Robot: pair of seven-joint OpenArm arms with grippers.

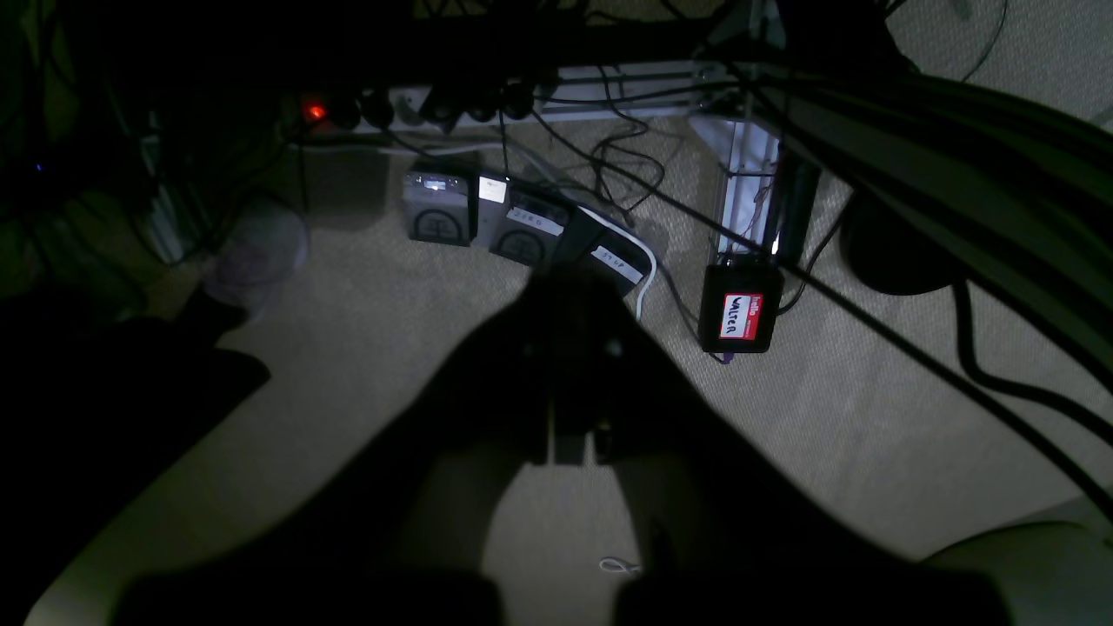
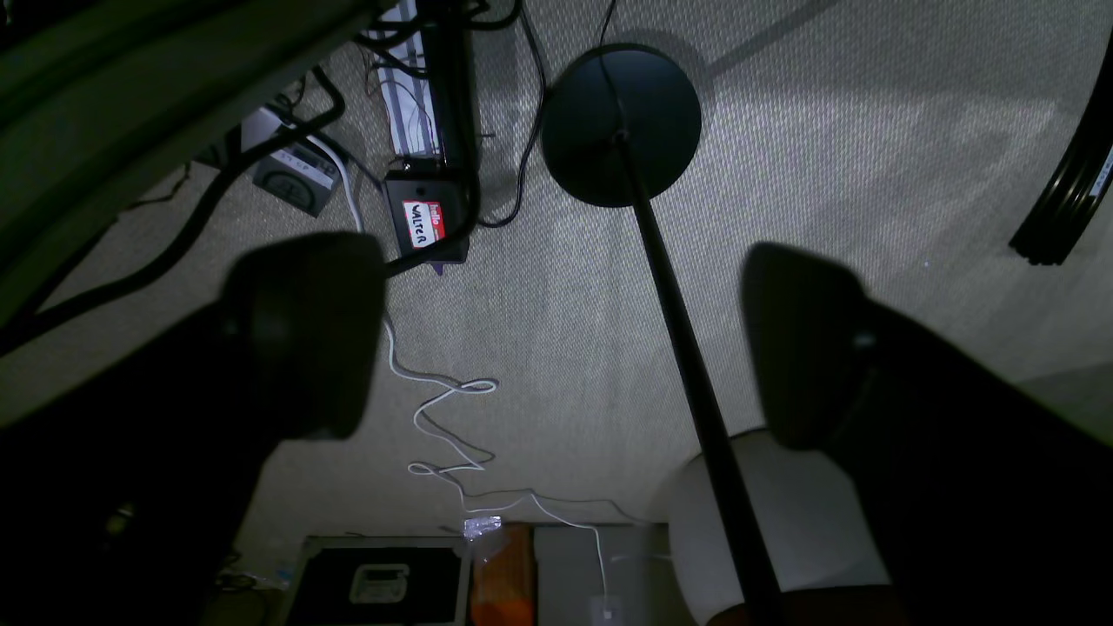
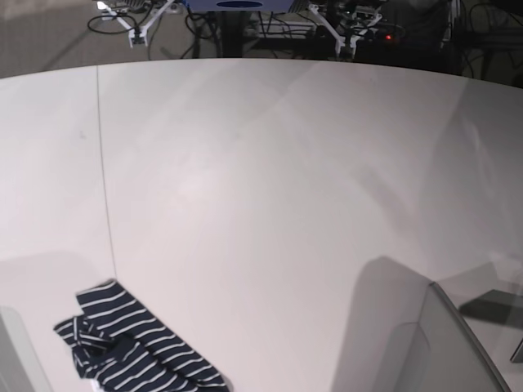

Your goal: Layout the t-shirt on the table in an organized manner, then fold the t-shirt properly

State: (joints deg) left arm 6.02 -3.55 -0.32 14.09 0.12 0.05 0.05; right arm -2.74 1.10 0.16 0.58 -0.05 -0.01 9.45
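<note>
The t-shirt [image 3: 131, 353], dark with thin white stripes, lies crumpled in a small heap near the front left of the white table [image 3: 270, 180]. Both grippers show at the top edge of the base view. In the left wrist view my left gripper [image 1: 569, 291] is a dark silhouette with its fingers pressed together and nothing between them; it hangs over the carpeted floor, away from the shirt. The right wrist view shows my right gripper [image 2: 556, 339] open wide, its two fingertips far apart and empty, also over the floor. The shirt is in neither wrist view.
A thin dark seam [image 3: 103, 163] runs down the table's left part. A pale grey housing [image 3: 425, 343] stands at the front right. On the floor are foot pedals [image 1: 522, 228], a labelled black box [image 1: 741, 309], a power strip [image 1: 452, 109], a lamp base [image 2: 622, 126] and cables.
</note>
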